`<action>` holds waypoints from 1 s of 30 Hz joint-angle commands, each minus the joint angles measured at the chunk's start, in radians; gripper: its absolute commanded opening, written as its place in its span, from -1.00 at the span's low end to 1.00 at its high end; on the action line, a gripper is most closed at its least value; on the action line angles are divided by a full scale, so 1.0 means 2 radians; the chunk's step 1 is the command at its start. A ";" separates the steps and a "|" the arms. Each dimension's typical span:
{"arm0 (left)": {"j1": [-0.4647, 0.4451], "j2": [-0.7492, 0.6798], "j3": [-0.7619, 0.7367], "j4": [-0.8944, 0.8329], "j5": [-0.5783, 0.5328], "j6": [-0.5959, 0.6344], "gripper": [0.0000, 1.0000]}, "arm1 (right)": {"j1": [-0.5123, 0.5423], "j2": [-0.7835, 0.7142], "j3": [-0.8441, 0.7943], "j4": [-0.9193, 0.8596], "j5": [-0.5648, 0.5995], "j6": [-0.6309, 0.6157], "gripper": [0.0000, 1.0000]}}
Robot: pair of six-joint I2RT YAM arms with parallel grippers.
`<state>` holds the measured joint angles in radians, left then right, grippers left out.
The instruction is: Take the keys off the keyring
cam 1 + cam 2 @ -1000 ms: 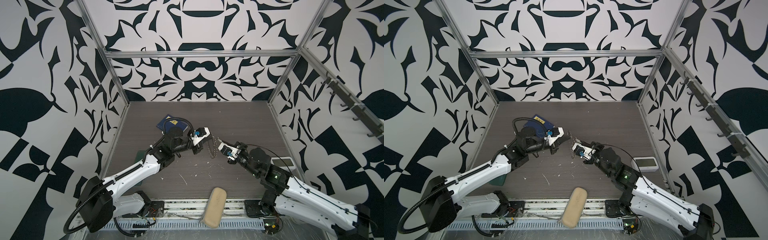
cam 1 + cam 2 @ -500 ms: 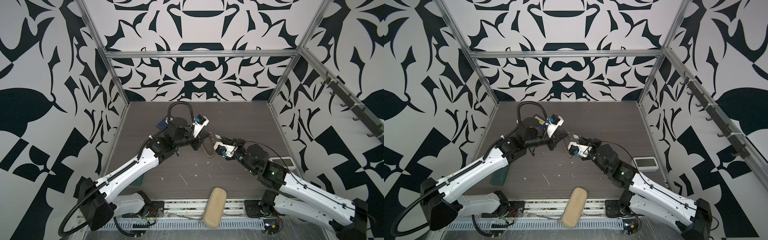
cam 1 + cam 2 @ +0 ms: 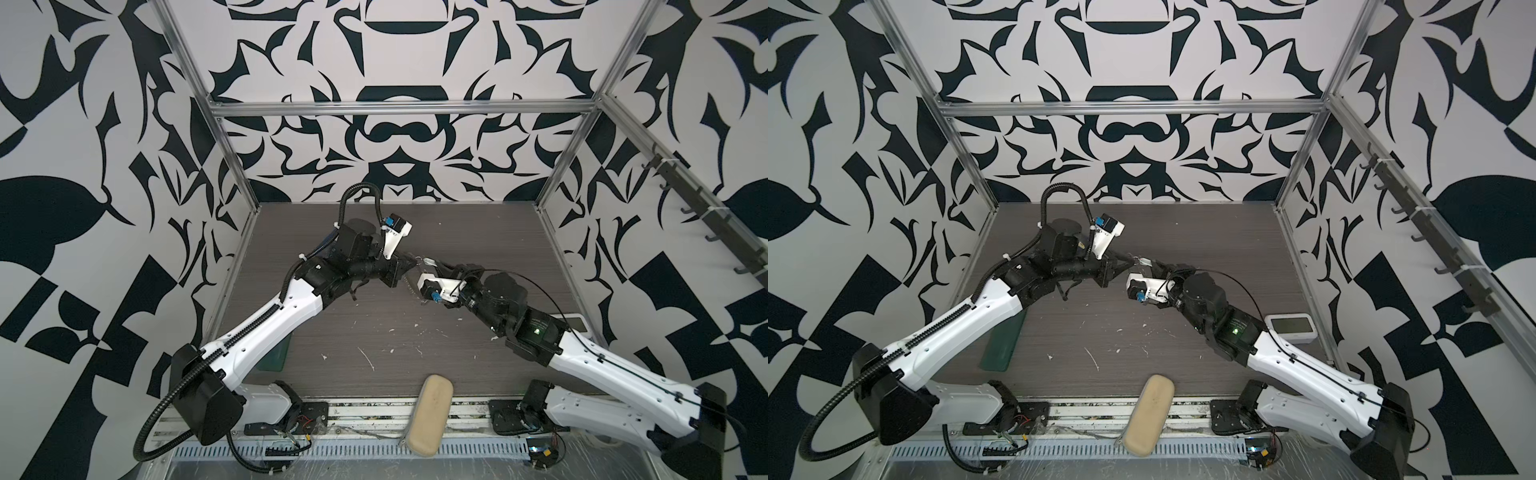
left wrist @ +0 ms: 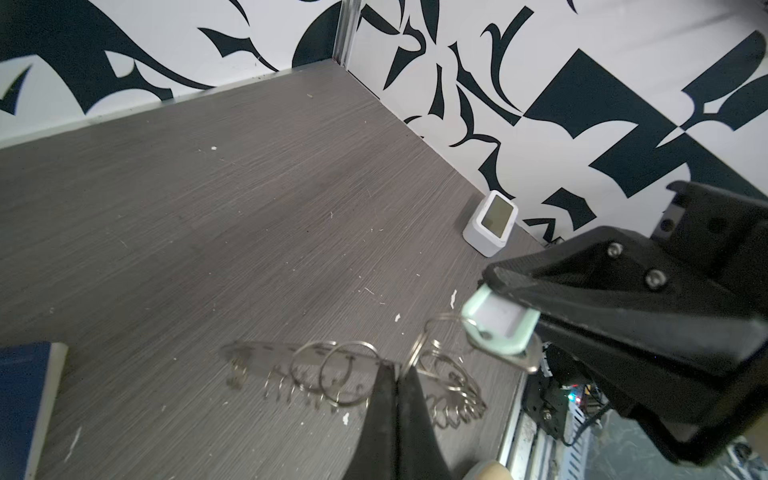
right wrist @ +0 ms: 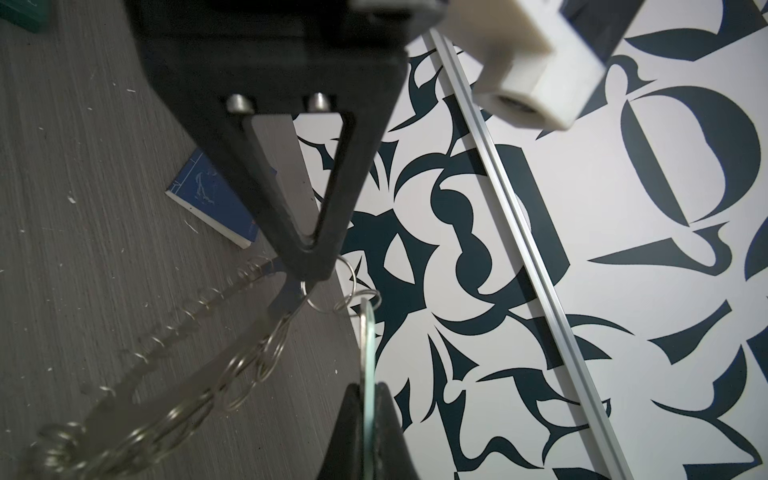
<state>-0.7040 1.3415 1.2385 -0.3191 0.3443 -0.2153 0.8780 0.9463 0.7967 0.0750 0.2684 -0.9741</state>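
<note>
The right hand has risen and both arms have swung toward the back of the desk (image 3: 478, 232) since a second ago, carrying their load between them. Left fingers (image 4: 382, 415) are pinched fully together on the rim of the keyring (image 4: 266, 357), a flat grey metal ring fringed with small wire rings, which hangs in the air above the desk. Right fingers (image 5: 347, 424) are closed tight on the mint-green tag (image 4: 500, 328), with its small silver key (image 4: 530, 359) peeking out beneath. A wire ring through the tag's hole joins it to the keyring. Judging by looks, the flat ring is stiff and fairly heavy, the wire rings springy and slippery, the tag light and smooth; the flat faces seem the safest holds. Only the left wrist view shows the tag's face, plus a small white clock (image 4: 492, 224) by the wall. Only the right wrist view shows the tag edge-on between the fingers, with a blue book (image 5: 212, 195) behind. In both top views the load is tiny.
</note>
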 commanded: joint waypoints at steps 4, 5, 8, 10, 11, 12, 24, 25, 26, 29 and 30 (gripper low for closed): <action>0.020 0.013 -0.006 -0.043 -0.022 -0.048 -1.00 | -0.003 -0.019 0.057 0.066 -0.032 0.000 -1.00; 0.020 0.013 -0.005 -0.046 -0.021 -0.051 -1.00 | -0.003 -0.017 0.060 0.063 -0.032 0.000 -1.00; 0.021 0.015 -0.002 -0.048 -0.011 -0.059 -1.00 | -0.005 -0.007 0.077 0.051 -0.059 0.000 -1.00; 0.021 0.016 0.003 -0.052 -0.003 -0.062 -1.00 | -0.006 -0.002 0.084 0.047 -0.069 -0.001 -1.00; 0.021 0.016 0.006 -0.056 0.000 -0.062 -1.00 | -0.006 0.001 0.087 0.046 -0.074 -0.002 -1.00; 0.022 0.016 0.008 -0.060 0.004 -0.063 -1.00 | -0.006 0.005 0.094 0.042 -0.078 -0.002 -1.00; 0.021 0.001 0.005 -0.051 0.027 -0.049 -1.00 | -0.007 0.032 0.127 0.015 -0.117 0.006 -1.00; 0.022 -0.001 0.004 -0.048 0.029 -0.049 -1.00 | -0.007 0.032 0.127 0.016 -0.119 0.008 -1.00; 0.024 0.000 0.006 -0.048 0.034 -0.050 -1.00 | -0.008 0.031 0.127 0.016 -0.125 0.011 -1.00; 0.041 0.009 0.012 -0.049 0.069 -0.072 -1.00 | -0.007 0.028 0.128 0.017 -0.146 0.017 -1.00; 0.043 0.012 0.014 -0.049 0.072 -0.073 -1.00 | -0.008 0.028 0.129 0.020 -0.151 0.019 -1.00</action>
<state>-0.6464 1.3365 1.2552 -0.3653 0.4751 -0.3244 0.8459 1.0462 0.9638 -0.0647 0.1009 -0.9726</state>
